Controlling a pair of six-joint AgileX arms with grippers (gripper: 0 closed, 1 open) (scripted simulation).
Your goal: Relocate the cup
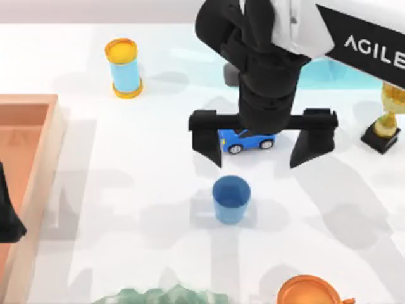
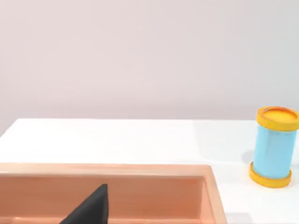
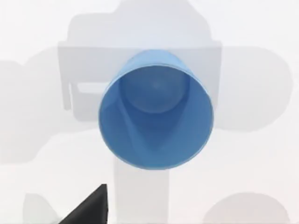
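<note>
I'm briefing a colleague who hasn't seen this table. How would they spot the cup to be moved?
Find the right arm's open tool over the table's middle. Under it sits a blue toy car, and just in front of that stands the cup. It is an upright, plain blue, handleless tumbler, unlike the yellow-ended cylinder.

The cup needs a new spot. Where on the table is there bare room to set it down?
Bare stretch between the cup and the wooden tray, below the yellow-capped cylinder; another right of the cup, below the trophy. Crowded under the open right tool by the toy car.
</note>
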